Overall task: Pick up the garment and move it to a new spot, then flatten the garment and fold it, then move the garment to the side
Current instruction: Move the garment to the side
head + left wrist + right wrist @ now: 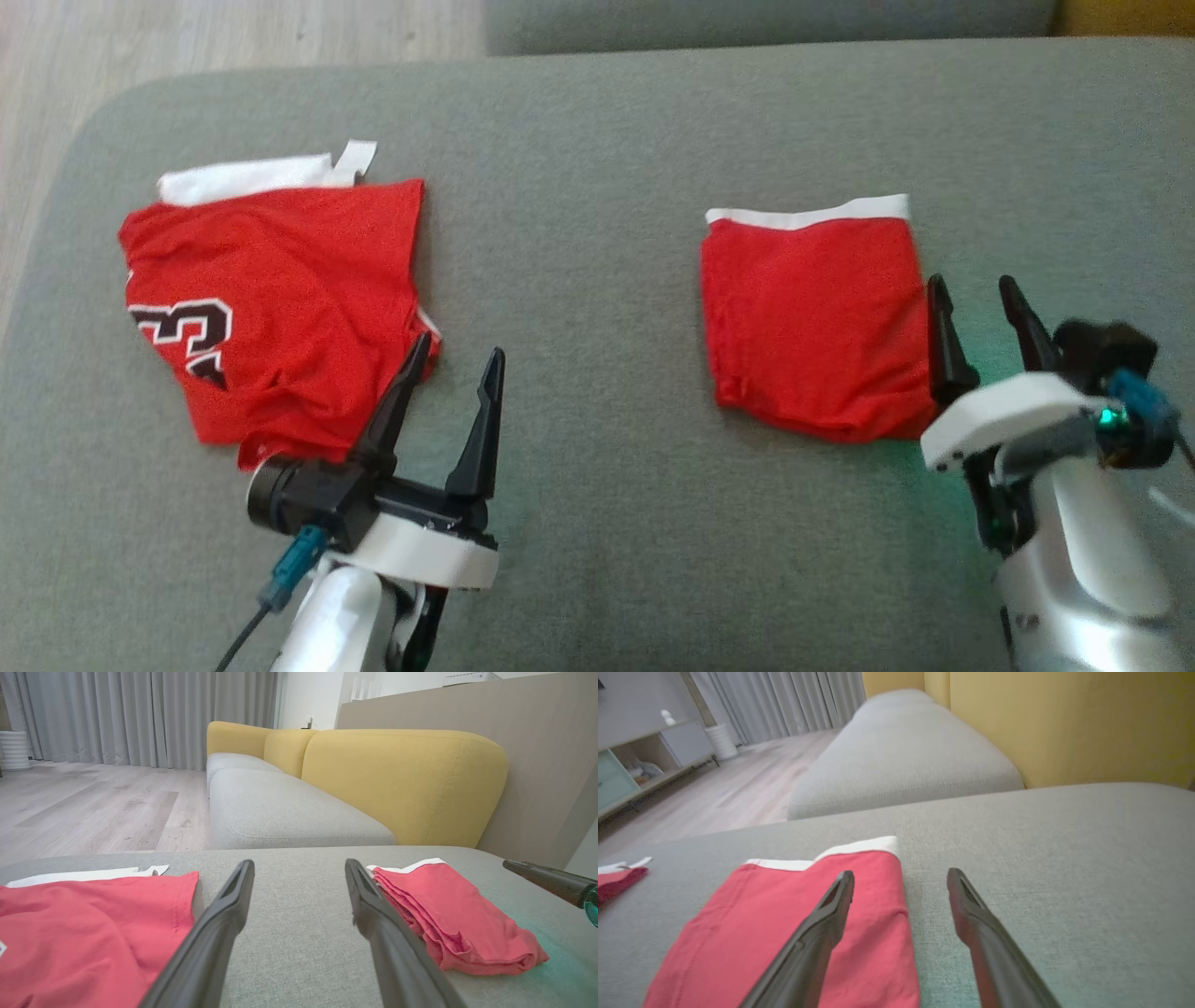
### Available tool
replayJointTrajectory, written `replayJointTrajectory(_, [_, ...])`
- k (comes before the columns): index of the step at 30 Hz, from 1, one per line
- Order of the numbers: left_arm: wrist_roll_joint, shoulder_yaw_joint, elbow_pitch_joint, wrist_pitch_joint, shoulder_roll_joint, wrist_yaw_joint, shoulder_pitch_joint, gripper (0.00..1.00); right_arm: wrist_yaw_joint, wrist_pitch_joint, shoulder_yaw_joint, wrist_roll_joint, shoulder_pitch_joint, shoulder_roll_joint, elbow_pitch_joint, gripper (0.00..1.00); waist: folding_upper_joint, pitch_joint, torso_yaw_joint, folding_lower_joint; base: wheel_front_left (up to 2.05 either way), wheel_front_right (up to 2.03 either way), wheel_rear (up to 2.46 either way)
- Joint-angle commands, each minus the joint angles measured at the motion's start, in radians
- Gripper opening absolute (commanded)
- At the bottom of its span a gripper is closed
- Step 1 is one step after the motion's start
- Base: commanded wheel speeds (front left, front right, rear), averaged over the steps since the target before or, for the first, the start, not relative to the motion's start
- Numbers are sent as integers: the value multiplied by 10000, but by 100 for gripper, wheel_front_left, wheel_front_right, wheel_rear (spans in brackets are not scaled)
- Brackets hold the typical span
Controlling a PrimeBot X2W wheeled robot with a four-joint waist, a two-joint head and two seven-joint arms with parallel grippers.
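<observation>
A folded red garment (812, 317) with a white band along its far edge lies flat on the right part of the grey cushion (597, 140). My right gripper (971, 280) stands open at its right edge, one finger over the cloth and nothing held. The right wrist view shows the folded garment (784, 924) under the left finger of the open right gripper (901, 872). A second red garment (280, 280), a jersey with black-and-white numerals, lies spread on the left. My left gripper (461, 345) is open beside its lower right corner, empty.
In the left wrist view the open left gripper (299, 864) points between the jersey (84, 933) and the folded garment (448, 905). A yellow sofa back (402, 779) rises beyond the cushion. Wooden floor (187, 37) lies past the cushion's far left edge.
</observation>
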Motion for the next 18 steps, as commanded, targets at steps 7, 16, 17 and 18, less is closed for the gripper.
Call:
replayJointTrajectory(7, [-57,71,-314,-80,16,23,-673,100,-9,1359,-431,-123,-1441,-18,1496,100,0,668,668,-1,0,0,0])
replayJointTrajectory(16, [-131,107,-256,-80,16,20,-715,100,-9,2055,108,-581,-1687,-158,2804,0,0,585,858,-1,0,0,0])
replayJointTrajectory(17, [-128,127,-244,-80,16,19,-707,100,-9,1967,169,-628,-1710,-211,2790,0,0,541,839,-1,0,0,0])
replayJointTrajectory(18, [-126,153,-240,-80,16,19,-696,100,-9,1881,236,-661,-1739,-261,2757,0,0,500,809,-1,0,0,0])
